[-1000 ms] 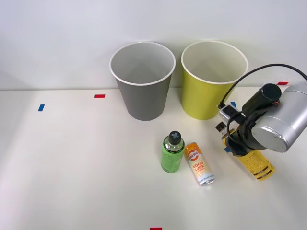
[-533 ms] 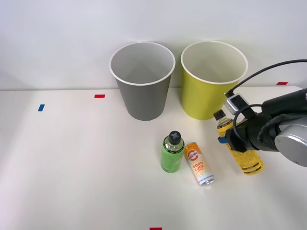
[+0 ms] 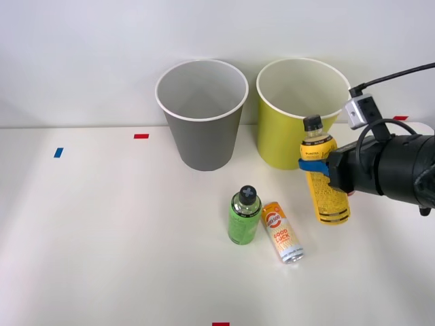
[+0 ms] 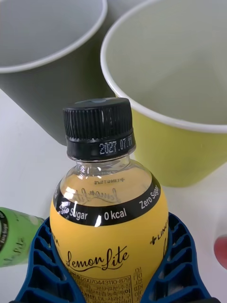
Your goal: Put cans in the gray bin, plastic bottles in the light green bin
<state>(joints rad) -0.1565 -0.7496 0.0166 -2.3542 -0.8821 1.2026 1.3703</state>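
Note:
My right gripper [image 3: 315, 165] is shut on the long yellow plastic bottle [image 3: 324, 178], holding it upright and lifted off the table, just in front of the light green bin [image 3: 292, 129]. In the wrist view the blue fingers [image 4: 38, 265] clamp the yellow bottle [image 4: 109, 232] below its black cap, with the light green bin [image 4: 179, 142] and gray bin [image 4: 42, 94] behind. The gray bin [image 3: 202, 136] stands left of the green one. The short green bottle [image 3: 244, 216] stands upright mid-table, and the orange-white can [image 3: 282, 233] lies beside it on its right.
Small red [image 3: 141, 136] and blue [image 3: 58, 152] tape marks dot the white table. A black cable [image 3: 401, 73] arcs above my arm at the right edge. Open table surface spreads left of the bins.
The yellow bottle was lying on the table at the right; my gripper has raised it upright and carried it up and left toward the light green bin.

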